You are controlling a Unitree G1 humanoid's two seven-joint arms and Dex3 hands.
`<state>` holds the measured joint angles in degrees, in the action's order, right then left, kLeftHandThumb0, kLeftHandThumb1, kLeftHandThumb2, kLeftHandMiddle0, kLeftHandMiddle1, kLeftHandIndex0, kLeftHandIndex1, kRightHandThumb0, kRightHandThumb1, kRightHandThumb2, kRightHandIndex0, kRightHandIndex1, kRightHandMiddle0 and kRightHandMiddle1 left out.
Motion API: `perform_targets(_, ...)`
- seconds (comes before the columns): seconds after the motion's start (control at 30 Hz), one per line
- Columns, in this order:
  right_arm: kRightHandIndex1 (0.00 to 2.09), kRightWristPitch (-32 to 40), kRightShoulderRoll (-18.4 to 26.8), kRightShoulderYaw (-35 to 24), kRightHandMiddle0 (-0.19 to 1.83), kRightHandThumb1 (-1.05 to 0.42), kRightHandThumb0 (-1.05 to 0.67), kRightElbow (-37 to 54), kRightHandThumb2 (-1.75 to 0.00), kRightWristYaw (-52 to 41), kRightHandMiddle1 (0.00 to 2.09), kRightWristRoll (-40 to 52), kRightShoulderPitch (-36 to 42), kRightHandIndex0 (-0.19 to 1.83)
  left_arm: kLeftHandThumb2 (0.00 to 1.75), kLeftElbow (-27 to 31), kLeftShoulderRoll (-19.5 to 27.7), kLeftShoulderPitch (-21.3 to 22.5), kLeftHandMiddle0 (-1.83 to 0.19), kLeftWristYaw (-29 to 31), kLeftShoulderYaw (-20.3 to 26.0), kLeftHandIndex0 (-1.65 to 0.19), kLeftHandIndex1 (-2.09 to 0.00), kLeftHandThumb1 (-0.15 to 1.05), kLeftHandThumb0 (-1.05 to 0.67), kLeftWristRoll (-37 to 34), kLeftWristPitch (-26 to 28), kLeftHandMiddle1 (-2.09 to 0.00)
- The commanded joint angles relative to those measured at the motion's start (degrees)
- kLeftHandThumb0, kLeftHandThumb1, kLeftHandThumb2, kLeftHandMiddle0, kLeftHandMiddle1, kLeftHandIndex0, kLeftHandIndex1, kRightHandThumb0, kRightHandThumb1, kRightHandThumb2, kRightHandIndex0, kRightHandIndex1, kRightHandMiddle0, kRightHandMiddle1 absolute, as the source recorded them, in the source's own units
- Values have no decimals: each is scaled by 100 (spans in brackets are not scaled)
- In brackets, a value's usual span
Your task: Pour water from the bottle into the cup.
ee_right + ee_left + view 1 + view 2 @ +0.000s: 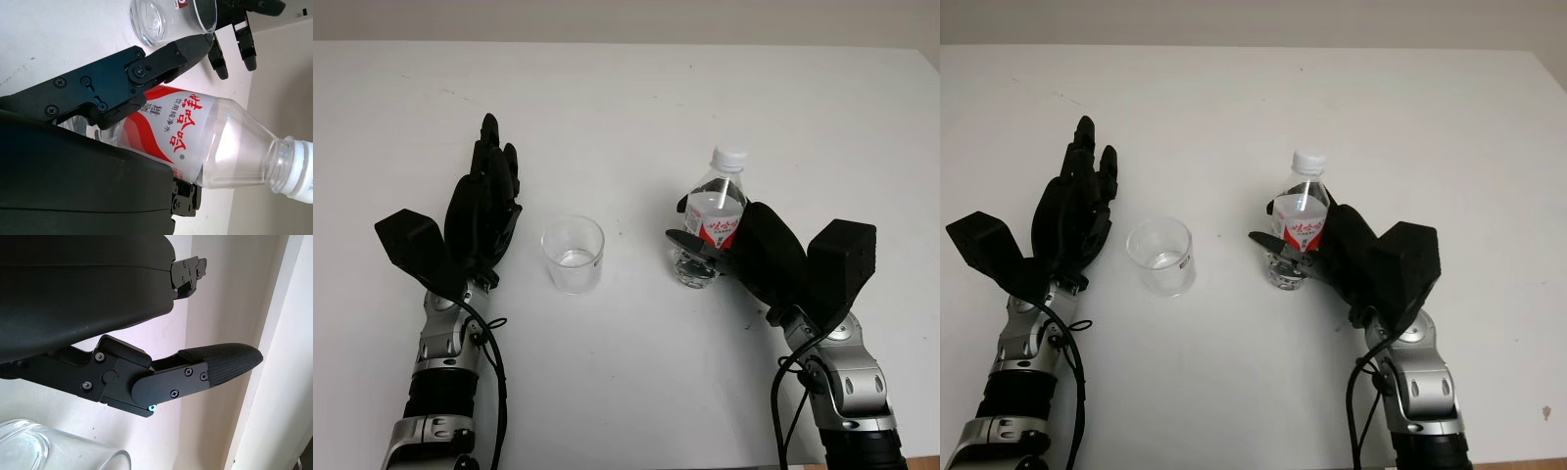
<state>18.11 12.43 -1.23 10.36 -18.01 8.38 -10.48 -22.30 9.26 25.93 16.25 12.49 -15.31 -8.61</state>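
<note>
Two robot hands over white table [636, 108]. Right robot hand [744, 250] grips capped bottle [713, 211], upright, right of the clear cup [574, 255]. Left robot hand [487, 201] open, holding nothing, just left of cup.

A wide white table [636, 108] takes up nearly the whole scene, its top matte and evenly lit, with soft, faint shadows. Its far edge runs straight across the scene, and behind it stands a plain pale grey wall [626, 18]. At the far right the table's corner shows. A few small dark specks mark the tabletop.
</note>
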Motion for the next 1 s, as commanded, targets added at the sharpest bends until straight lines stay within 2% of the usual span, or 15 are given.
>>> perform_targets(0.0,177,-124,77,-39,-19,-90,-66,149,-6,-34,178,9,126,-19,69,10,61,5,19,35,-3,19,-1,105,-83,8,-14,-5)
perform_targets(0.13,137,-109,165,-17,-19,-88,-67,197,-5,-88,146,-25,165,-19,68,4,54,18,19,46,-1,19,-1,105,-83,-7,-6,-5)
perform_targets(0.2,108,-161,212,7,-19,-85,-68,209,-5,-116,122,-65,184,-19,69,12,45,22,19,42,0,19,-2,105,-83,-17,11,-5)
perform_targets(0.37,80,-517,314,65,-19,-84,-70,135,-5,-220,97,-205,225,-19,68,-29,41,41,18,42,-14,19,-2,105,-83,1,-28,-5)
perform_targets(0.57,19,-892,403,121,-15,-83,-77,70,-5,-276,47,-406,243,-10,71,0,29,28,19,-17,-47,19,0,105,-83,75,-29,-3)
perform_targets(0.67,4,-1008,425,135,-19,-83,-81,21,-5,-328,19,-435,228,-18,70,-4,8,28,19,-33,-35,19,-1,105,-83,46,-38,-3)
perform_targets(0.73,1,-1031,426,130,-19,-83,-84,11,-5,-361,4,-419,224,-19,70,-21,6,30,19,-26,-37,19,-1,105,-83,41,-56,-4)
perform_targets(0.97,0,-1245,391,119,-19,-85,-94,-109,-6,-385,0,-400,191,-19,71,-33,9,16,19,-35,-60,19,0,105,-83,85,-90,-3)
